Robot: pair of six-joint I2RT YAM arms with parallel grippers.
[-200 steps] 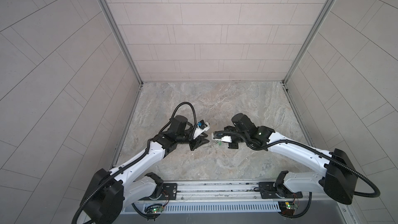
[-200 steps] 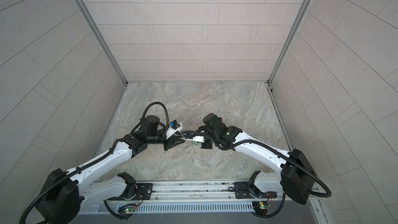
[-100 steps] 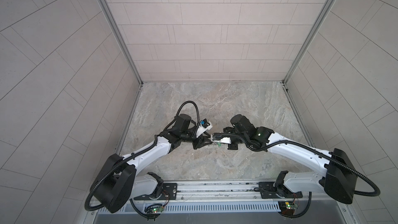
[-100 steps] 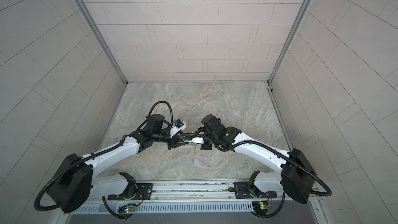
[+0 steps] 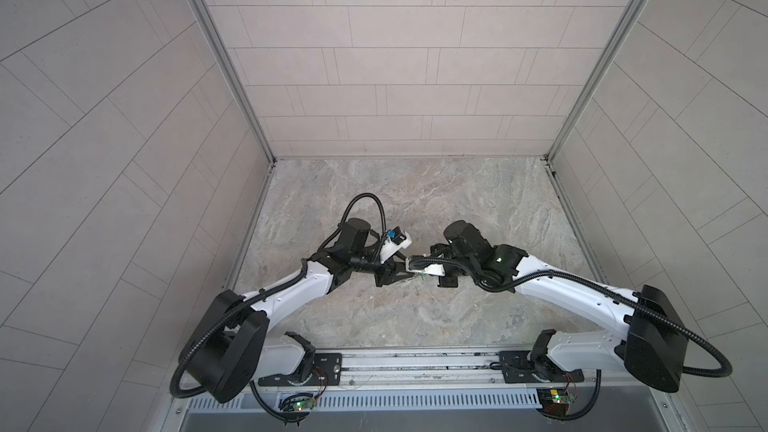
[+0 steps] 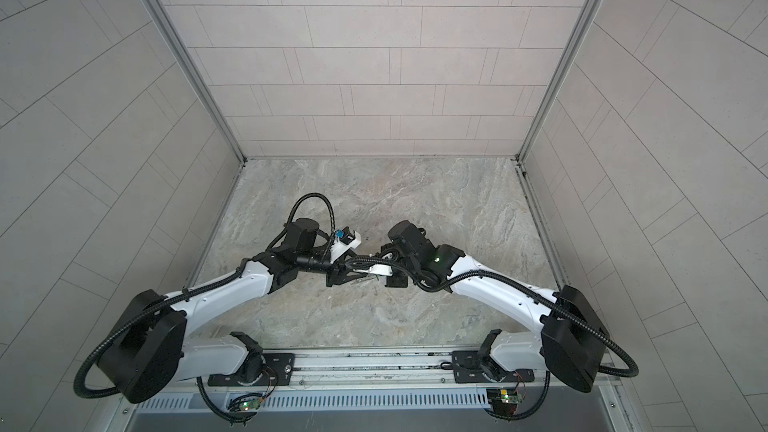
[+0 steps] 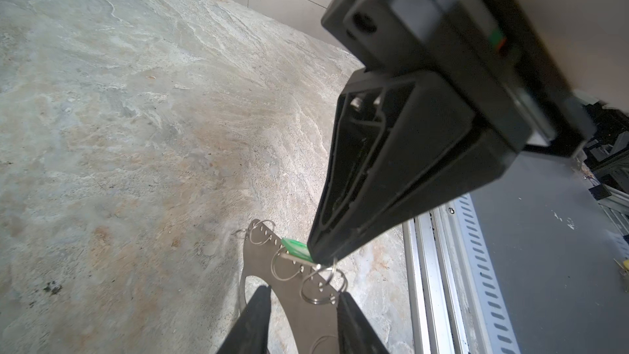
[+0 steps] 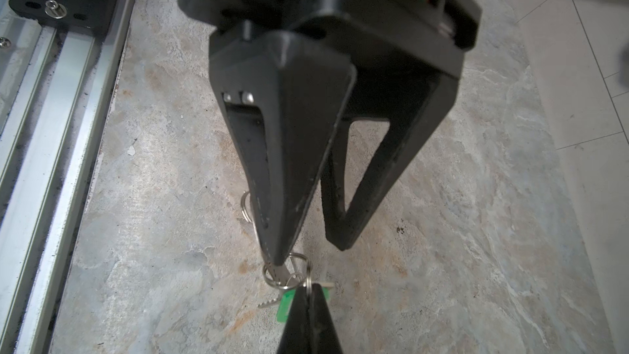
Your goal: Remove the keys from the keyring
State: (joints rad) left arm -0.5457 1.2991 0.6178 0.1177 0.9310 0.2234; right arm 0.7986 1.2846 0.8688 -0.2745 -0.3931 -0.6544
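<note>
1. Green key (image 8: 284, 306) is pinched in the closed right fingers (image 8: 306, 321), at the edge of the grey keyring (image 7: 306, 321).
2. That keyring hangs between the half-spread left fingers (image 7: 255, 318), in the air above the middle of the surface (image 7: 136, 131); whether they clamp it, I cannot tell.

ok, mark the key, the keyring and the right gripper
key (image 7: 294, 248): left wrist view, green head.
keyring (image 7: 297, 313): left wrist view, bare grey plate.
right gripper (image 8: 309, 289): right wrist view, between shut fingertips.
</note>
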